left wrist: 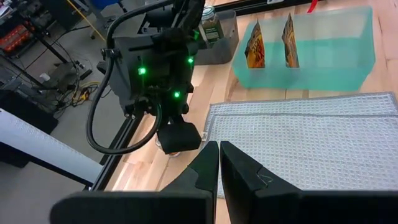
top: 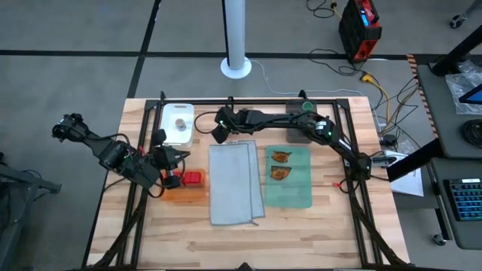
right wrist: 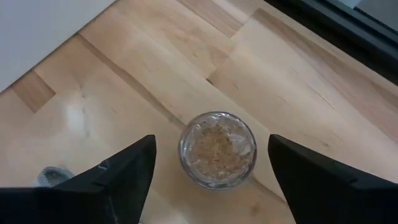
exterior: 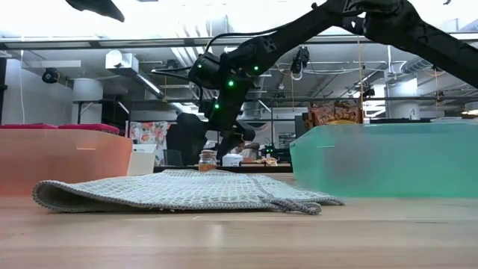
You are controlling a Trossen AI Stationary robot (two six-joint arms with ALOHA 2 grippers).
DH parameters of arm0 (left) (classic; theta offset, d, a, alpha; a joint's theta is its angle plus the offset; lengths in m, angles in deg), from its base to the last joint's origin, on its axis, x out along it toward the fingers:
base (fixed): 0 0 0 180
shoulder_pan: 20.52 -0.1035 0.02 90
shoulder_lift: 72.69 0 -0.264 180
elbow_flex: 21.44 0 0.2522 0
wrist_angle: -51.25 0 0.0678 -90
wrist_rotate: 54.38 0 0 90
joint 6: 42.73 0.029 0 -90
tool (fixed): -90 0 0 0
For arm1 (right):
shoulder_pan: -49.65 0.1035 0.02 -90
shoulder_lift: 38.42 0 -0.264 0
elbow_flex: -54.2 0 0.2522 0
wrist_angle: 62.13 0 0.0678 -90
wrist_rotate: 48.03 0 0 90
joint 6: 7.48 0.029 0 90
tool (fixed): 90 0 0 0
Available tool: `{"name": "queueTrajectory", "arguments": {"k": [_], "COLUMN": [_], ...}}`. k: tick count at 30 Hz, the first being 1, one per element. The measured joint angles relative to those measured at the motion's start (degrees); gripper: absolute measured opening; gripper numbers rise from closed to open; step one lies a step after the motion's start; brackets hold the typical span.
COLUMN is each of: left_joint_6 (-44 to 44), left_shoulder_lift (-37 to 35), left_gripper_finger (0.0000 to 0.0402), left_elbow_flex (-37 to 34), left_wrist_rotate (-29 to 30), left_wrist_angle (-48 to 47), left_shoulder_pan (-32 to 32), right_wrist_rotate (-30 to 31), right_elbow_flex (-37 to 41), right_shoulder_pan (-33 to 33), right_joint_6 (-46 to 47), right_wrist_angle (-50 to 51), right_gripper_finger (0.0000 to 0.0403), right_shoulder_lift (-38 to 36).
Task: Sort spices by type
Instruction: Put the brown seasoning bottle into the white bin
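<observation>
A clear shaker (right wrist: 217,149) of brownish spice stands upright on the bare wood just beyond the grey cloth (top: 235,181). My right gripper (right wrist: 211,140) hangs over it, open, one finger on either side and apart from it; the low view shows the shaker (exterior: 208,160) below the gripper. Another shaker (top: 180,123) stands in the white bin (top: 172,134). Two orange-brown packets (top: 281,156) (top: 281,173) stand in the green tray (top: 301,196). A red box (top: 193,178) sits in the orange tray (top: 188,194). My left gripper (left wrist: 219,155) waits shut and empty at the left.
A dark grey bin (top: 295,134) at the far side holds a green-topped jar (top: 307,106). A black frame (top: 339,102) runs around the table. The grey cloth lies flat in the middle, with bare wood along the near edge (top: 248,245).
</observation>
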Motion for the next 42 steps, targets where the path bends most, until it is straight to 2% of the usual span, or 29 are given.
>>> {"name": "queueTrajectory", "arguments": {"k": [4, 10, 11, 21, 26, 33, 37, 42], "left_joint_6": [0.00, -0.04, -0.09, -2.27, -5.41, -9.81, -9.85, -8.04], "left_shoulder_lift": [0.04, 0.50, 0.59, 2.09, 3.75, 7.83, 9.59, 11.65], "left_gripper_finger": [0.0000, 0.0000, 0.0000, 0.0000, 0.0000, 0.0001, 0.0019, 0.0068], "left_elbow_flex": [0.00, 0.00, -0.01, -0.02, -0.02, -1.30, -3.52, -6.44], "left_wrist_rotate": [0.00, 0.00, 0.00, -0.06, -1.64, -2.12, -2.93, -4.46], "left_wrist_angle": [0.00, 0.02, 0.04, 0.07, 0.50, 2.47, 9.27, 16.99], "left_shoulder_pan": [0.00, 0.00, 0.00, 0.02, 0.02, 0.81, 2.17, 3.98], "right_wrist_rotate": [-0.03, -0.20, -0.20, -0.08, 1.29, 1.33, 1.41, 1.39], "right_elbow_flex": [0.06, 0.05, 0.05, -0.33, -0.21, 2.27, 6.72, 15.94], "right_shoulder_pan": [-0.07, -0.05, -0.03, 0.48, 3.26, 11.09, 16.86, 24.12], "right_joint_6": [0.18, 0.11, -0.29, -4.02, -7.85, -11.68, -13.79, -15.99], "right_wrist_angle": [0.05, 0.06, 0.04, 2.79, 6.02, 13.57, 10.45, 2.56], "right_gripper_finger": [0.0267, 0.0162, 0.0157, 0.0157, 0.0157, 0.0157, 0.0157, 0.0157], "right_shoulder_lift": [0.00, 0.00, 0.00, -0.71, -4.68, -11.95, -17.95, -24.94]}}
